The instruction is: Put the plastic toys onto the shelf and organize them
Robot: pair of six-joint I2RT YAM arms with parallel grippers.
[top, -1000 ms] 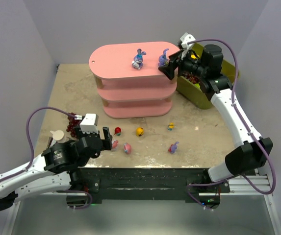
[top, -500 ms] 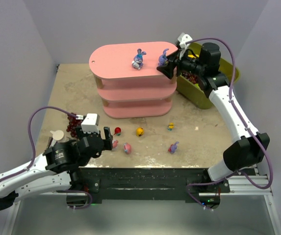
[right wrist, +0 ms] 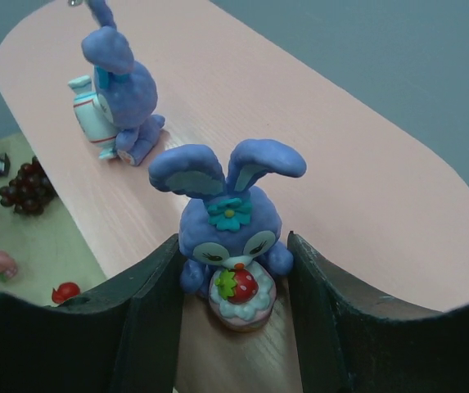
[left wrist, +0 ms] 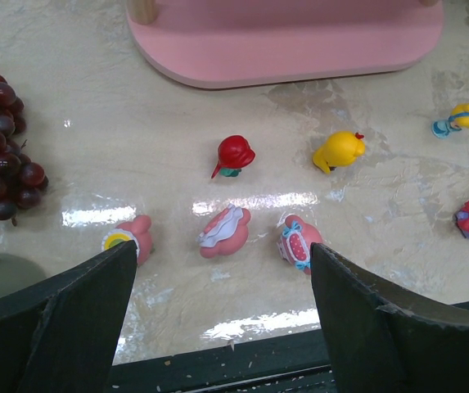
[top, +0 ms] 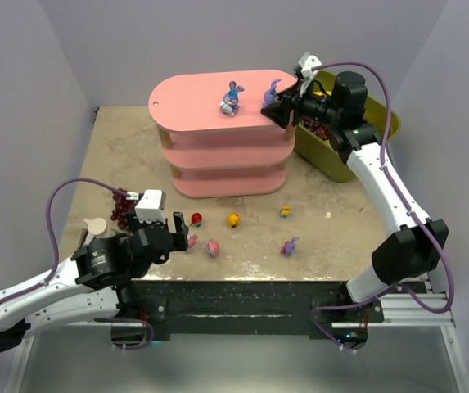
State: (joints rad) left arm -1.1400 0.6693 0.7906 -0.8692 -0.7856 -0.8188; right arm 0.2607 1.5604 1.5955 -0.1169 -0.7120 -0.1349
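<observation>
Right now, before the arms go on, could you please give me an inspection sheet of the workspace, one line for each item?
Surface: beige stone-look table, glossy.
Job's things: pink shelf upright; left bunny and right bunny on its top board. On the table: third bunny, three pink-and-white toys, red toy, yellow toy, small yellow toy.
Clutter: grape bunch at the left; olive-green bin beside the shelf, fruit inside.
Grippers: left gripper open, near the pink-and-white toys; right gripper jaws either side of the right bunny, grip unclear.
Cables: purple cables, one on each arm, off the toys.
Surroundings: plain grey walls; black beam along the table's front edge, cream jug-like item among other things at its left.
</observation>
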